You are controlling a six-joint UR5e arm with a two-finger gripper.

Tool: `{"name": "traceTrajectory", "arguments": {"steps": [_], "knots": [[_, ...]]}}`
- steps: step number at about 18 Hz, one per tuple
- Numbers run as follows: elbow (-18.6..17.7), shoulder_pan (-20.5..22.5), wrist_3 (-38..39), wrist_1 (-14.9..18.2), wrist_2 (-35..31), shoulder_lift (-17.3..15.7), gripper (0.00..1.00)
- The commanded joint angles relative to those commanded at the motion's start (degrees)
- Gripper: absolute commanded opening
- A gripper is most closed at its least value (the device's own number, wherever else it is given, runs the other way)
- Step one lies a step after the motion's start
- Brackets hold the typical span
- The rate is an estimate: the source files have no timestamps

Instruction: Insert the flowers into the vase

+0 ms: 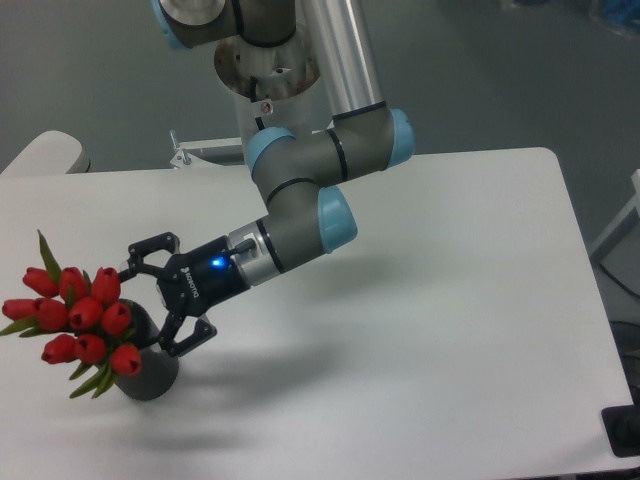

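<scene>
Camera view: vase (150,378) nearest, at the table's (450,330) front-left — flowers (80,315) already seated in it, leaning left. Gripper (168,298) just beside the buds, jaws spread, holding nothing. Best withdraw straight back — avoid snagging leaves or tipping the vase.

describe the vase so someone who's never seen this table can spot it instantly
Start at the white table and go to its front left part, just past the open gripper. There a bunch of red flowers leans out to the left. The vase is the short dark grey cylinder under them, the only dark thing standing on the tabletop.
</scene>
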State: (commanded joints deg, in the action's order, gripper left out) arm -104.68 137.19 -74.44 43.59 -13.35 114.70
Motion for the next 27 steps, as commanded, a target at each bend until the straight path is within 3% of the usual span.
{"name": "traceTrajectory", "arguments": {"steps": [3,8,12,16,20,24,27], "knots": [[-0.53,1.49,-0.88,0.0,-5.27,-1.67,1.0],[-0.62,3.78,-3.25,0.0,-5.81,-2.2,1.0],[-0.97,7.64,-4.48,0.0,-6.6,-6.41,1.0],[-0.18,11.86,-5.1,0.0,-14.66,-10.45,1.0],[4.73,13.36,-4.23,0.35,-27.23,-10.99,1.0],[9.65,13.28,-4.75,0.44,-38.65,-10.03,1.0],[15.27,12.75,-5.19,0.87,-49.72,-8.18,1.0]]}}
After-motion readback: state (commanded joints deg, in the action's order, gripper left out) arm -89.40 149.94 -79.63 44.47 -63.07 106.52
